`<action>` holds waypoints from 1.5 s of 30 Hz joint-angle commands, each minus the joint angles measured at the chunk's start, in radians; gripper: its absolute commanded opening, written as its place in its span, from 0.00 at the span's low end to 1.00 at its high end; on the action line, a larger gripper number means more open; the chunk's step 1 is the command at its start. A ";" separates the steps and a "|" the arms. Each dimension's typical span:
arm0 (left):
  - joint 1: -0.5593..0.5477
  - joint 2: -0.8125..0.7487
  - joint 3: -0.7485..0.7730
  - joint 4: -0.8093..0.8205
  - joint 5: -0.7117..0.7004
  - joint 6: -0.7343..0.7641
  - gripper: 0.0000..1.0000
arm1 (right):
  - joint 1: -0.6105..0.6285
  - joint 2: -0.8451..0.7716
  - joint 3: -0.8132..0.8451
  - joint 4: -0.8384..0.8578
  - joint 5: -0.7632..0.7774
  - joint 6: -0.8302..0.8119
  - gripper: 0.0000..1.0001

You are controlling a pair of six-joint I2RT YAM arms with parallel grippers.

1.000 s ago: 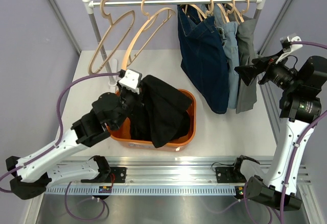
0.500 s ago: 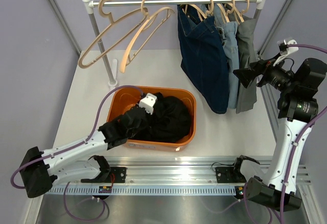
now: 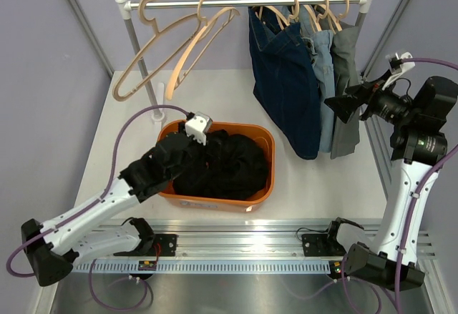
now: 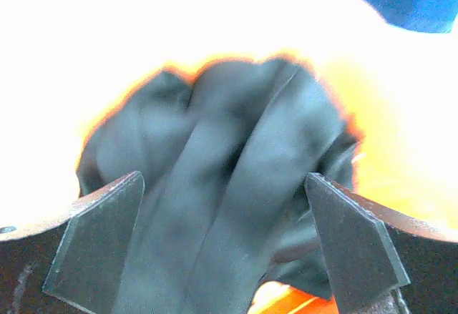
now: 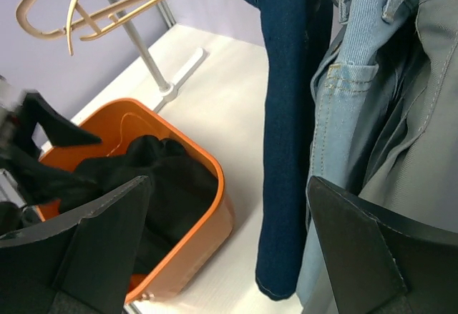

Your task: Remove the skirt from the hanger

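- The black skirt (image 3: 227, 164) lies crumpled in the orange bin (image 3: 266, 141) on the desk (image 3: 315, 185), its heap stretched along the bin's length (waist and hem cannot be told apart).
- The left fingers (image 4: 100, 241) are spread wide and hold nothing, with the skirt just beyond and between them.
- The right fingers (image 5: 361, 257) are spread too, beside the hanging denim (image 5: 286, 114).

The left arm (image 3: 100, 207) reaches low and forward from its base, elbow bent, wrist tipped downward. The left end effector (image 4: 223, 178) has its fingers spread wide. The right arm (image 3: 402, 199) stands upright, folding leftward at the top. The right end effector (image 5: 229, 182) is held high, fingers wide apart, gripping nothing.
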State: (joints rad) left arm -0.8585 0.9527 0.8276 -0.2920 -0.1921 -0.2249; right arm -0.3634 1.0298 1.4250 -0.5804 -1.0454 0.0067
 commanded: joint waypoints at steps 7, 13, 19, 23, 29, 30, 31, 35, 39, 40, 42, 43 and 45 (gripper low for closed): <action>0.004 -0.012 0.265 -0.091 0.072 0.056 0.99 | 0.130 0.216 0.326 -0.255 0.193 -0.134 0.94; 0.006 -0.032 0.260 -0.046 0.083 -0.004 0.99 | 0.308 0.334 0.520 -0.248 0.498 -0.120 0.89; 0.004 -0.034 0.234 0.023 0.080 -0.047 0.99 | 0.469 0.456 0.626 -0.174 0.767 -0.065 0.90; 0.004 -0.034 0.226 0.043 0.082 -0.057 0.99 | 0.543 0.535 0.677 -0.156 0.860 -0.057 0.91; 0.004 -0.037 0.226 0.040 0.072 -0.042 0.99 | 0.598 0.610 0.696 -0.113 0.955 -0.053 0.89; 0.004 -0.038 0.225 0.039 0.069 -0.042 0.99 | 0.600 0.621 0.704 -0.105 0.963 -0.057 0.89; 0.006 -0.038 0.223 0.040 0.068 -0.039 0.99 | 0.604 0.630 0.716 -0.101 0.985 -0.063 0.89; 0.004 -0.038 0.217 0.045 0.066 -0.036 0.99 | 0.615 0.688 0.736 -0.079 1.032 -0.094 0.87; 0.006 -0.035 0.215 0.048 0.065 -0.030 0.99 | 0.618 0.720 0.741 -0.058 1.022 -0.111 0.77; 0.004 -0.037 0.214 0.050 0.065 -0.028 0.99 | 0.618 0.725 0.744 -0.055 1.004 -0.113 0.72; 0.004 -0.035 0.214 0.050 0.062 -0.028 0.99 | 0.620 0.737 0.747 -0.044 0.990 -0.116 0.61; 0.006 -0.037 0.215 0.050 0.062 -0.027 0.99 | 0.620 0.739 0.747 -0.039 0.974 -0.116 0.57; 0.004 -0.038 0.215 0.053 0.059 -0.025 0.99 | 0.620 0.747 0.747 -0.027 0.953 -0.120 0.44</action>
State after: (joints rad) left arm -0.8581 0.9348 1.0405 -0.3031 -0.1310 -0.2615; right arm 0.2451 1.7676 2.1277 -0.6746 -0.0719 -0.1009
